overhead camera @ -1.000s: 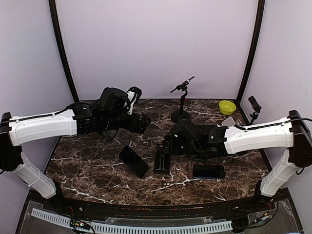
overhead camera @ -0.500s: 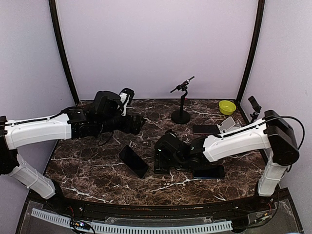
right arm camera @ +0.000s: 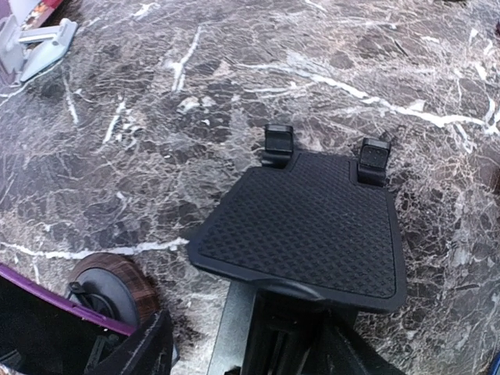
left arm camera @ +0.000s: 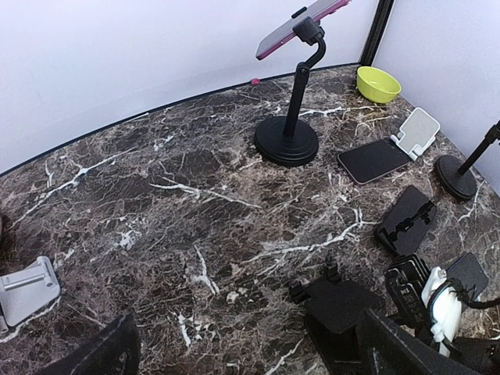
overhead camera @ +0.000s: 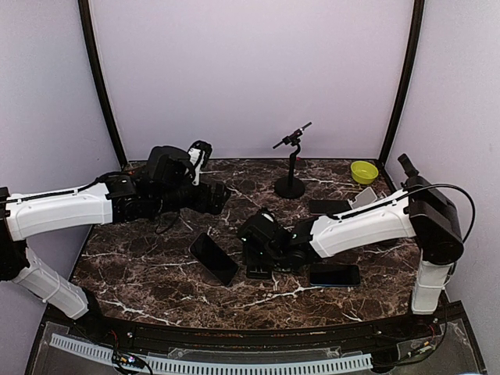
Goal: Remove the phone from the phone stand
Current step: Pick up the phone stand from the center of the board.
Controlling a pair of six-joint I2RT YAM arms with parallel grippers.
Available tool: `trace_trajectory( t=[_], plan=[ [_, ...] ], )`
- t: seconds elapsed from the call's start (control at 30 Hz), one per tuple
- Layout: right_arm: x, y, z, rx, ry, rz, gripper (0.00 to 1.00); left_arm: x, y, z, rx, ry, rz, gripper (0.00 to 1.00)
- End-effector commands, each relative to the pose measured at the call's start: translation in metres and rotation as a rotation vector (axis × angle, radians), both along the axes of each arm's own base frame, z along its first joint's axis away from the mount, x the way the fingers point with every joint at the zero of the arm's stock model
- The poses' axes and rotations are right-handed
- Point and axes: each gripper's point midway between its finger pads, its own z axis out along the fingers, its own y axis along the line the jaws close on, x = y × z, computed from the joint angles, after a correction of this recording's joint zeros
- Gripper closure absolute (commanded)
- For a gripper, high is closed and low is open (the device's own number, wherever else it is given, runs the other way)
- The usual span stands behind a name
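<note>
A magenta-backed phone (left arm camera: pixel 301 22) is clamped flat on top of a tall black stand (overhead camera: pixel 290 186) at the back centre; it also shows in the top view (overhead camera: pixel 291 136). My left gripper (overhead camera: pixel 217 195) is open and empty, above the table left of that stand; its fingers (left arm camera: pixel 105 355) frame the left wrist view. My right gripper (overhead camera: pixel 258 251) is low at a small black folding stand (overhead camera: pixel 258 266). In the right wrist view its open jaws straddle the post under the stand's empty textured plate (right arm camera: pixel 305 226). A dark phone (overhead camera: pixel 213 258) is just left of that stand.
A second dark phone (overhead camera: pixel 334 275) lies flat at front right. Another phone (left arm camera: pixel 373 160) lies against a white stand (left arm camera: pixel 418 129). A yellow bowl (overhead camera: pixel 364 172) and a thin pole stand (overhead camera: pixel 406 168) are at back right. Another white stand (right arm camera: pixel 31 43) sits under my left arm.
My right arm has swung lower and reached further left, bringing its gripper down around the small black stand. My left gripper has drawn back a little to the left.
</note>
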Motion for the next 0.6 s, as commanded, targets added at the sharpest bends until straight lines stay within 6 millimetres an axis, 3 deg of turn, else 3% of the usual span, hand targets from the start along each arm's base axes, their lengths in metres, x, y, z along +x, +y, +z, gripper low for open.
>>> trace_trajectory(
  t=[0.0,0.23,0.57],
  plan=[
    [0.007,-0.001,-0.005,-0.027,-0.004,-0.013,0.40,0.000,0.004,0.015,-0.045,-0.032,0.006,0.01],
    [0.019,-0.016,-0.014,-0.069,-0.005,-0.005,0.61,0.002,0.004,0.013,-0.043,-0.025,0.002,0.01],
    [0.022,-0.024,0.000,-0.112,-0.067,0.147,0.77,0.005,-0.002,0.011,-0.050,-0.013,-0.025,0.01]
  ],
)
